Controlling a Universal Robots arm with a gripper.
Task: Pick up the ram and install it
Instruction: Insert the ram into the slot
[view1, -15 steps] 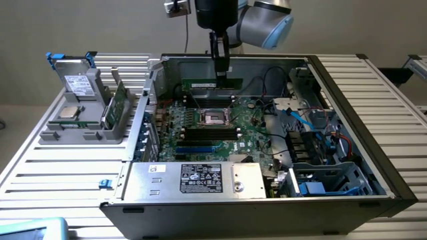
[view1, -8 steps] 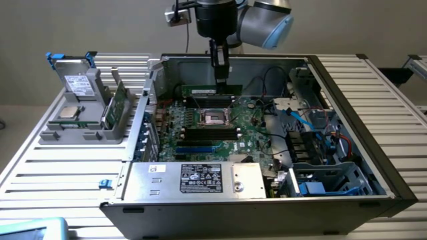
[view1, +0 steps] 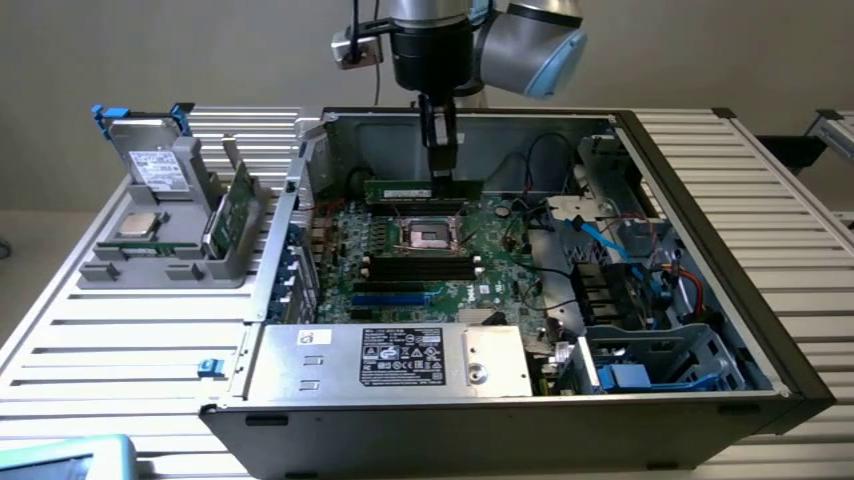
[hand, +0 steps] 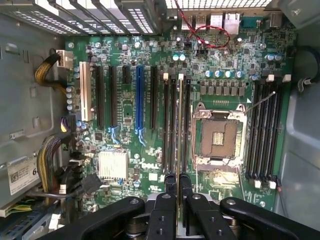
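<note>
A: Where is the slim green circuit-board ram stick (view1: 407, 190) found, and how is it gripped?

B: It is clamped between the narrow black metal fingers of the gripper (view1: 441, 172). It is held inside the open grey sheet-steel computer case (view1: 694, 190), just beyond the square metal-framed processor socket (view1: 434, 236) in the exterior view.

A: How is its long axis laid?

B: It is stood on edge, with its length running from the exterior view's left to right, parallel to the green motherboard (view1: 501, 265). From the wrist it is seen edge-on, as a thin pale line laid along the long black plastic memory slots (hand: 165, 125) beside the socket.

A: Is it seated?

B: Not yet; it is still held above the slots. The board around it is studded with small round capacitors, and a finned silver heatsink (hand: 112, 165) is seen.
</note>
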